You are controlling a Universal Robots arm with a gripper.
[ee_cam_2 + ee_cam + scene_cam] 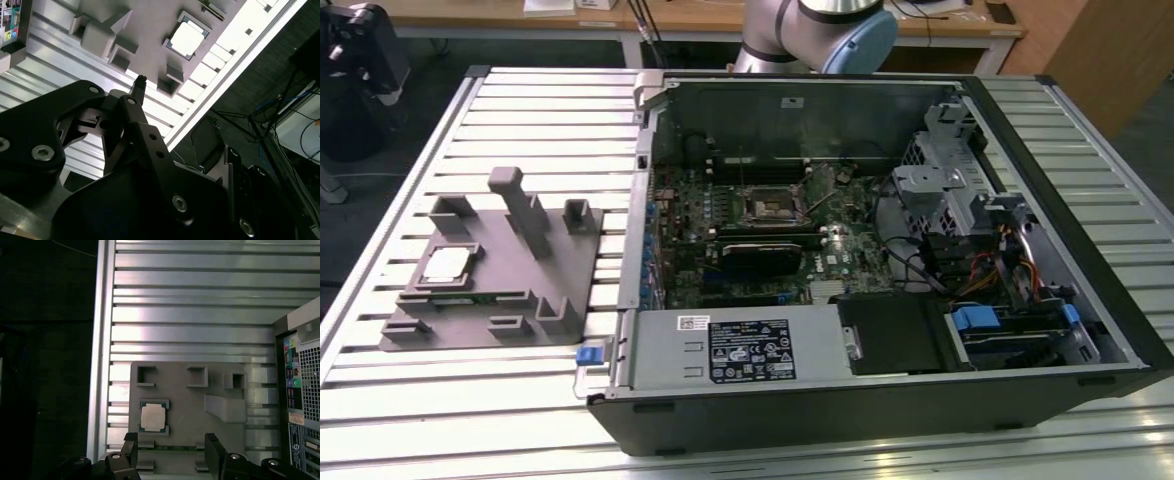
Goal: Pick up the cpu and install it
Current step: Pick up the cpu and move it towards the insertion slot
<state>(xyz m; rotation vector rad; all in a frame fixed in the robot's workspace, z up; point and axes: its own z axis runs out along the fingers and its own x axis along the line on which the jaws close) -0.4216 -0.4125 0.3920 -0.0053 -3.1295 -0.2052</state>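
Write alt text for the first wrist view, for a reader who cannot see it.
A silver-topped cpu lies in a recess of a grey fixture block on a slatted metal table. The gripper hangs above with its two black fingers apart, holding nothing; a computer case stands beside the block.

Cpu (447, 265): small flat square chip, pale silver-white metal top, thin dark border. Laid flat, top face up, seated in shallow recess of grey fixture block (507, 290), outside computer case (854, 410). Ungripped.
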